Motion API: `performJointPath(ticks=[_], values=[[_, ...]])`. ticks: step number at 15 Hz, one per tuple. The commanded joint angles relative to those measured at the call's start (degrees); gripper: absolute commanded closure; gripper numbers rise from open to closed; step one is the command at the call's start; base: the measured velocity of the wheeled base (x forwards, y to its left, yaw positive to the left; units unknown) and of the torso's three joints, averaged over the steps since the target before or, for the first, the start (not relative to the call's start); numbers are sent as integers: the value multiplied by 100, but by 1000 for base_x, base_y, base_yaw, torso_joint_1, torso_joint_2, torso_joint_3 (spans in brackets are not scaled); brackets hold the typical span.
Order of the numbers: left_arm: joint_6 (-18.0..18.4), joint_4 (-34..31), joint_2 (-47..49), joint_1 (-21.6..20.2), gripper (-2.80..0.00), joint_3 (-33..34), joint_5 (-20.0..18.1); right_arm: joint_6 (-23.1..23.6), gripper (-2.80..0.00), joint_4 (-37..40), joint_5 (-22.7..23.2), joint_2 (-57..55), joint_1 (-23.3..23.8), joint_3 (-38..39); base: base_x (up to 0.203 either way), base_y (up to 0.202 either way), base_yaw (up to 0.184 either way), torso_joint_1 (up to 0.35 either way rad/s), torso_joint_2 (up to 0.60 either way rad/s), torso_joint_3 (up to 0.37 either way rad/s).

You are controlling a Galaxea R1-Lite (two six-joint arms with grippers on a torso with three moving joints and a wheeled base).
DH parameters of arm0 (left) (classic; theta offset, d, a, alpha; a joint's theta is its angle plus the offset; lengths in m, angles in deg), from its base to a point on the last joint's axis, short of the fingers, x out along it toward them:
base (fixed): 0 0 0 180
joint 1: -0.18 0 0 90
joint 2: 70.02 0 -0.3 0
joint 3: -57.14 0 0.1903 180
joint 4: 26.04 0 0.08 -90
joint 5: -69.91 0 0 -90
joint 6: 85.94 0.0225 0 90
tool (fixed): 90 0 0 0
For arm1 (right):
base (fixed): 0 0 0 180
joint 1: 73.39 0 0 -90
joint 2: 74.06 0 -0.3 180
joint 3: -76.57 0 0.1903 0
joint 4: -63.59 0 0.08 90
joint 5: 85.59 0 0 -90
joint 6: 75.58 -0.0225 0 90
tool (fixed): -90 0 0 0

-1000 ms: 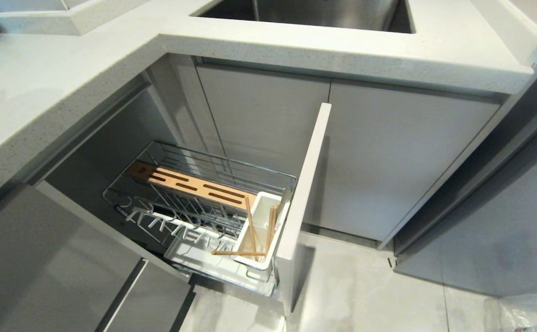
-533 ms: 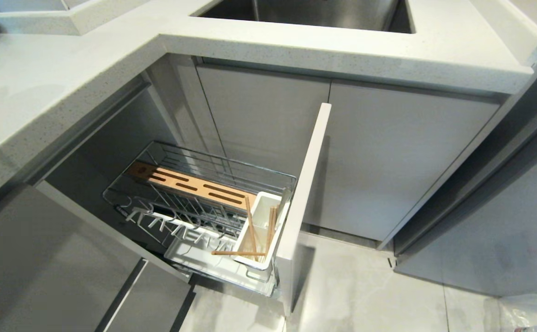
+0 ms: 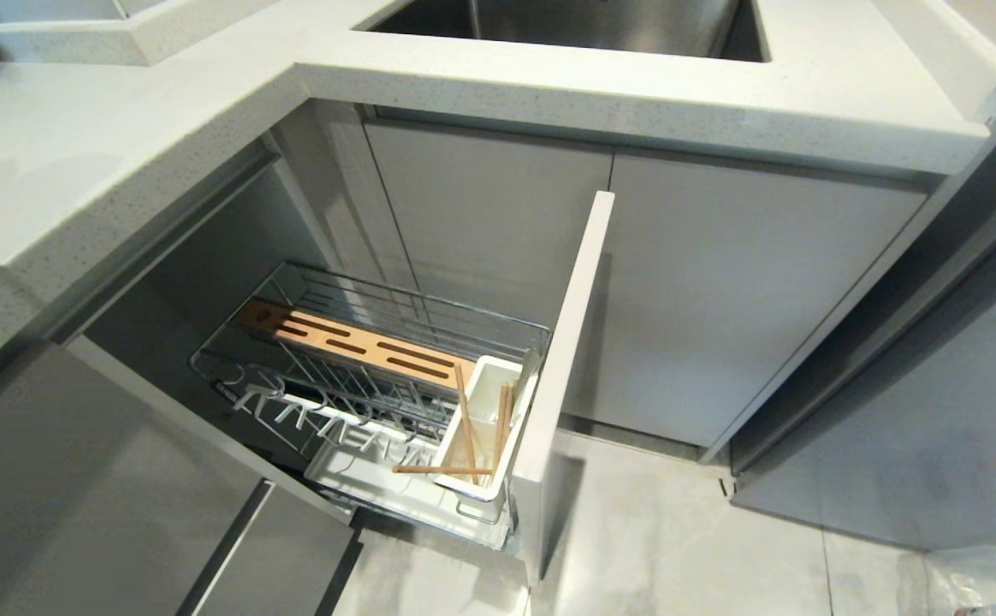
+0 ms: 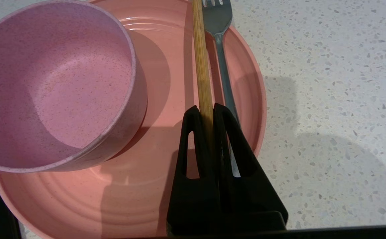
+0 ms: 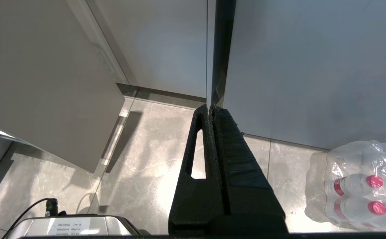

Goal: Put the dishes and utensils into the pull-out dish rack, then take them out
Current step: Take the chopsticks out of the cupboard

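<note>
nothing has shifted; left tool (image 4: 206, 111) stays clamped on a chopstick (image 4: 201, 63) above the plate (image 4: 166, 156), no writing legible.

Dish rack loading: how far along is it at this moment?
Done: chopsticks stand in the caddy of the pulled-out rack. In hand: left gripper, jaws shut on another chopstick over the plate. Left: setting that chopstick on the plate, then unloading those in the caddy.

desk (image 4: 329, 99): carrying the plate (image 4: 179, 186)
plate: holding the bowl (image 4: 57, 86), with the fork (image 4: 221, 49) lying beside it
rack (image 3: 378, 376): sitting pulled out under the desk
caddy (image 3: 485, 428): sitting at the rack's front, chopsticks (image 3: 464, 419) standing in it
</note>
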Motion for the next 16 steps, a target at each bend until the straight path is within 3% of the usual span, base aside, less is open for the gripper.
performJointPath(ticks=[1, 4, 10, 11, 12, 16], values=[[-13, -30, 18, -4, 0, -2, 85, -6, 0, -1, 0, 0, -1, 9, 0, 0, 0, 0, 0, 0], [-13, -39, 49, -4, 0, 7, 277, 0, 0, -1, 0, 0, -1, 9, 0, 0, 0, 0, 0, 0], [-13, -48, 66, -4, 0, 33, 277, 0, 0, -1, 0, 0, -1, 9, 0, 0, 0, 0, 0, 0], [-13, -39, 66, -4, -90, 42, 277, -2, 0, -1, 0, 0, -1, 9, 0, 0, 0, 0, 0, 0], [-13, -39, 75, -4, -280, 33, 277, -6, 0, -1, 0, 0, -1, 9, 0, 0, 0, 0, 0, 0], [-13, -39, 66, 5, -280, 33, 277, 2, 0, -1, 0, 0, -1, 9, 0, 0, 0, 0, 0, 0]])
